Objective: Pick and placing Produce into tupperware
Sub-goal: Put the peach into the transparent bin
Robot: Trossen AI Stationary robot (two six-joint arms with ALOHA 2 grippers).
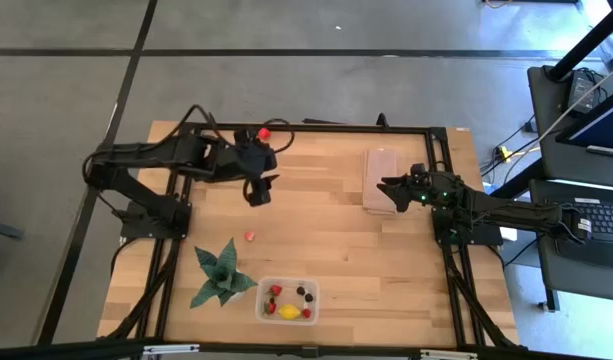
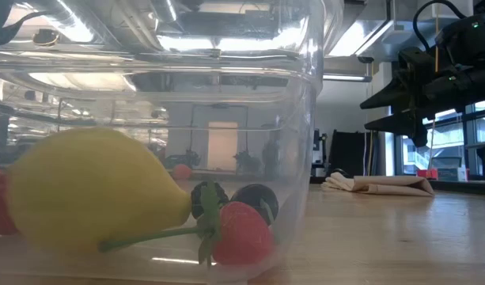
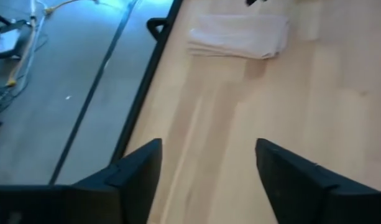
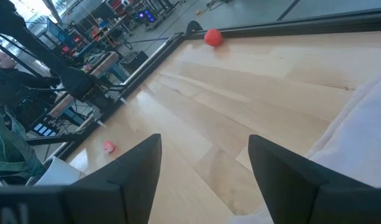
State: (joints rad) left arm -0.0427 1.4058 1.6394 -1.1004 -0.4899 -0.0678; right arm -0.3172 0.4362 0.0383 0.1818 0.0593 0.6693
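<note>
The box (image 1: 288,299) holds a lemon (image 1: 289,311), strawberries and dark berries. Beyond it, a strawberry (image 1: 250,236) lies loose. Farther off hangs the spread left claw (image 1: 258,192); the right claw (image 1: 390,187), also spread, is well apart.

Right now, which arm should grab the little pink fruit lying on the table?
Probably the left. Its gripper hangs open and empty just behind the fruit, while the right gripper sits farther off by the cloth.

No text, label, brand, number or sign can be read in any view. The tupperware (image 1: 289,299) carries no legible marking, and neither does the folded cloth (image 1: 383,179) on the counter (image 1: 336,240).
</note>
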